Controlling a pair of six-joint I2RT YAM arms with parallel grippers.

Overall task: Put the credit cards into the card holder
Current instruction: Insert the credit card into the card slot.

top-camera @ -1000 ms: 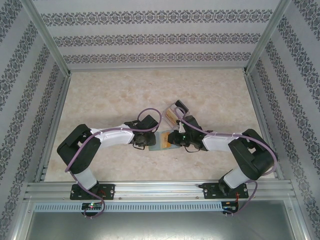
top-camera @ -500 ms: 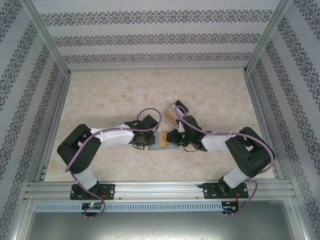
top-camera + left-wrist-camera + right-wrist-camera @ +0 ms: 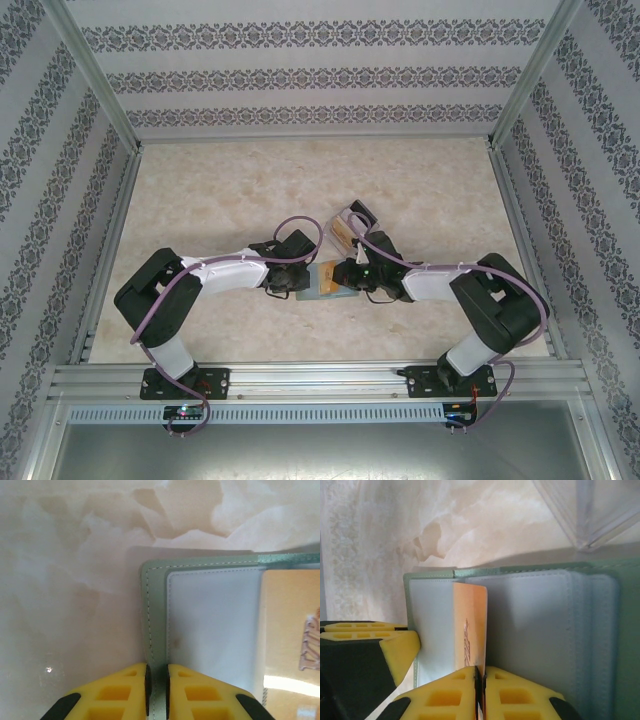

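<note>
The grey-green card holder [image 3: 322,286] lies open on the table between my two grippers. My left gripper [image 3: 156,690] is shut on the holder's stitched left edge [image 3: 153,615], beside a clear inner pocket [image 3: 215,630]. My right gripper [image 3: 480,690] is shut on an orange-yellow credit card [image 3: 470,625], held on edge over the open card holder [image 3: 545,630], its far end against the left pocket. That card [image 3: 290,640] lies at the right of the left wrist view. In the top view the left gripper [image 3: 298,283] and right gripper [image 3: 343,277] nearly meet.
A clear plastic box [image 3: 350,222] with more cards stands just behind the holder, its corner [image 3: 590,515] close above the holder's far edge. The left gripper's yellow fingers [image 3: 395,645] sit next to the right gripper. Aluminium rails and patterned walls bound the marble table [image 3: 230,190].
The left jaws have closed onto the holder's edge. The right arm has shifted slightly to the left with the orange card.
</note>
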